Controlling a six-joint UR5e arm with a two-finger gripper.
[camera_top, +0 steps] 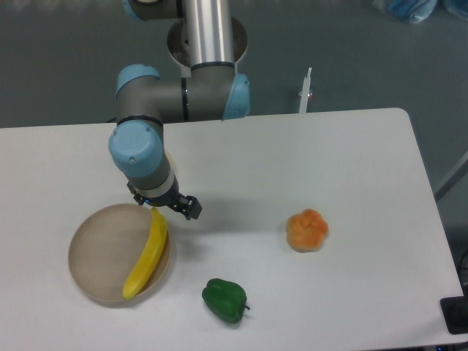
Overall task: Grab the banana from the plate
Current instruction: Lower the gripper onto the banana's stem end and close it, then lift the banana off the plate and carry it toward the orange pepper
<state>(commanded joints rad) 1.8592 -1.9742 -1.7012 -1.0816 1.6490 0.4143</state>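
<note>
On the white table, at left, a round, shallow, beige plate with low rim, holding a smooth, curved yellow banana along its right edge, tip near the rim. Directly above the banana's upper end, the gripper; jaws open and empty under the wrist. Nearby, well apart: a glossy green bell pepper and a lumpy orange fruit.
</note>
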